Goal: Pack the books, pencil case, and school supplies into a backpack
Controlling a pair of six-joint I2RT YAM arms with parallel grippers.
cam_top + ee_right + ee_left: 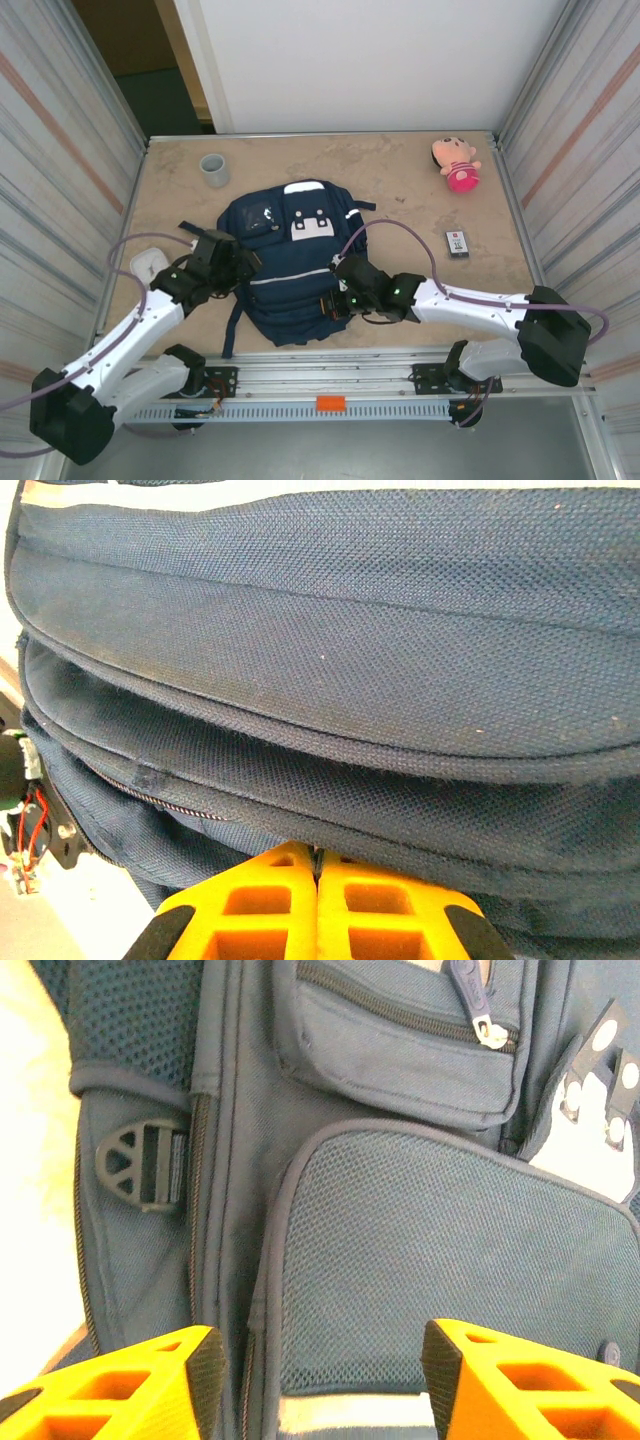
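You are working inside a booth with ribbed metal walls (60, 150) running down both sides and a plain white panel (370, 60) closing the back. The table (400, 190) is showing a mottled, sandy stone-like surface.

The large navy blue fabric backpack (290, 270) is lying flat at the middle of the table, its white patches facing up, between your two arms.

Your left gripper (240, 262) is hanging at the backpack's left side. In the left wrist view its orange fingers (130, 1380) are standing apart over the mesh panel, with nothing clamped between them. Your right gripper (338, 290) is pressing at the backpack's right side. In the right wrist view its fingers (260, 900) are sitting tightly together under the fabric folds; you cannot tell whether they are pinching anything.

A pink plush doll (457, 163) is lying at the far right corner. A grey cup (214, 170) is standing beyond the backpack, to the left. The small slim whitish packet with red markings (457, 244) is lying well right of the backpack.
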